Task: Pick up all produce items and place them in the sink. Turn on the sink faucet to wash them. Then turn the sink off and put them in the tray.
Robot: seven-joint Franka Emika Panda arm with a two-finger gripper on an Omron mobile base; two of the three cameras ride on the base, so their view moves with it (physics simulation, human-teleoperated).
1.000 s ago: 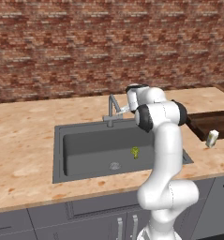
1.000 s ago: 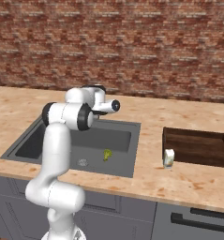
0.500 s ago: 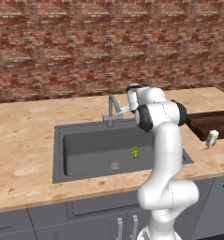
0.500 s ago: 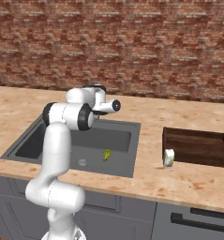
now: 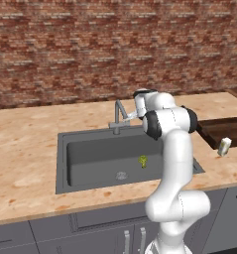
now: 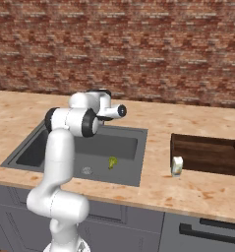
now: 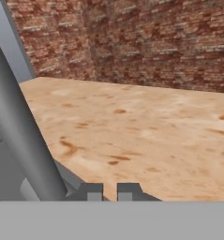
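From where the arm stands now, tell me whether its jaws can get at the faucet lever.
Probably yes. The gripper sits right beside the faucet, whose grey spout rises just left of the nearly closed jaws, with nothing between them.

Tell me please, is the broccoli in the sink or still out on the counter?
In the sink: the broccoli floret lies on the basin floor, right of the drain.

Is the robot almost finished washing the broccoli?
Not yet. The broccoli already lies in the sink. The gripper is up by the faucet, its fingers nearly together, holding nothing. No water shows. The wash, turning it off and moving broccoli to the tray remain.
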